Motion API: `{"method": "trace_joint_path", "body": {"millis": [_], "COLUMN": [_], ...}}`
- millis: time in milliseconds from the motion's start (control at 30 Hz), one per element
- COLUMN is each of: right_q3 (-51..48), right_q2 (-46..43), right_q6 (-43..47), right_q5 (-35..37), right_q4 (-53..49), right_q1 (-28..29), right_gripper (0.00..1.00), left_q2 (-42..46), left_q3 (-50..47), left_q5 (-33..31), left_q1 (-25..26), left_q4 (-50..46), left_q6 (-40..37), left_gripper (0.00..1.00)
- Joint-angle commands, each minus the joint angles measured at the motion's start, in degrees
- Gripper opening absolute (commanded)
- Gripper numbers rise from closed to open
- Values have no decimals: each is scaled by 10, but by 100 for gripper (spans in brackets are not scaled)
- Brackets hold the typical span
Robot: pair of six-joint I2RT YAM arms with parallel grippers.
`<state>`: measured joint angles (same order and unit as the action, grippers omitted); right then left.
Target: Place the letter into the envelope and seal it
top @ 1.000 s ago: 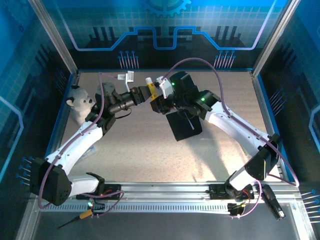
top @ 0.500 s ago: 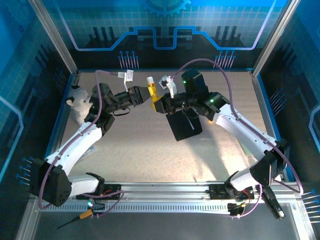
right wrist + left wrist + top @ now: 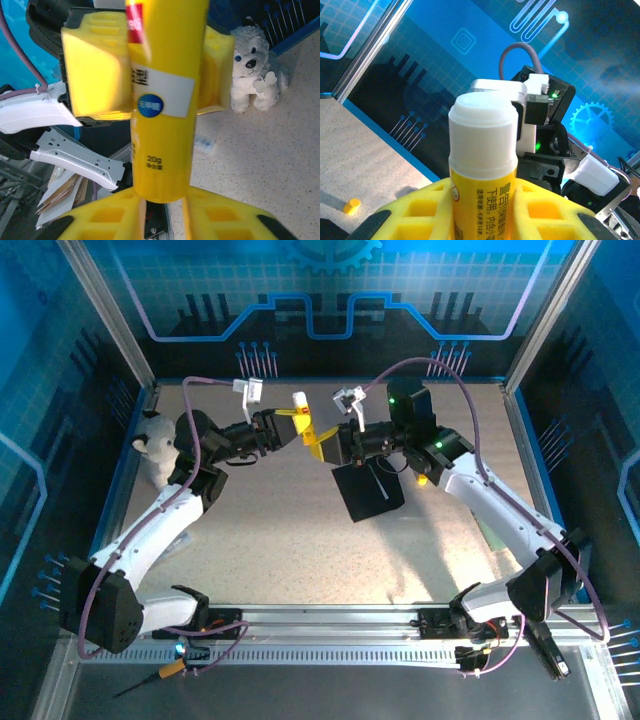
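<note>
Flat on the speckled beige table, the envelope: matte black paper, rectangular, turned at a slant, just to the near side of the right gripper and touching neither set of fingers. Raised over the tabletop, beyond the envelope's far corner, the left gripper closed around a glue stick, yellow pads with square hollows pressed to both sides of the tube. Smooth glossy yellow cylinder, printed label, white rounded end. Right fingers narrowly parted, the stick's yellow butt end right at their tips; impossible to say whether gripped or merely touched. At the table's left edge, a fluffy white plush dog. Alone on the tabletop, a small yellow cylinder.
</note>
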<state>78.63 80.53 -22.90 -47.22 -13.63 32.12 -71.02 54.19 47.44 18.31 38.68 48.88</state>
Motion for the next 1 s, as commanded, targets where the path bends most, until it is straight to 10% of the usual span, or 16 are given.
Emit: {"method": "trace_joint_path", "body": {"millis": [0, 433, 967], "right_q3": [8, -8, -96], "right_q2": [-34, -75, -48], "right_q6": [22, 72, 87], "right_q5": [15, 179, 248], "right_q4": [32, -185, -206], "right_q1": [-10, -108, -228], "right_gripper": [35, 44, 5], "left_q2": [4, 5, -199], "left_q3": [-3, 19, -13], "left_q5": [52, -113, -333], "left_q1": [4, 17, 136], "left_q4": [-57, -367, -182], "left_q6": [-40, -264, -63], "left_gripper": [0, 0, 0]}}
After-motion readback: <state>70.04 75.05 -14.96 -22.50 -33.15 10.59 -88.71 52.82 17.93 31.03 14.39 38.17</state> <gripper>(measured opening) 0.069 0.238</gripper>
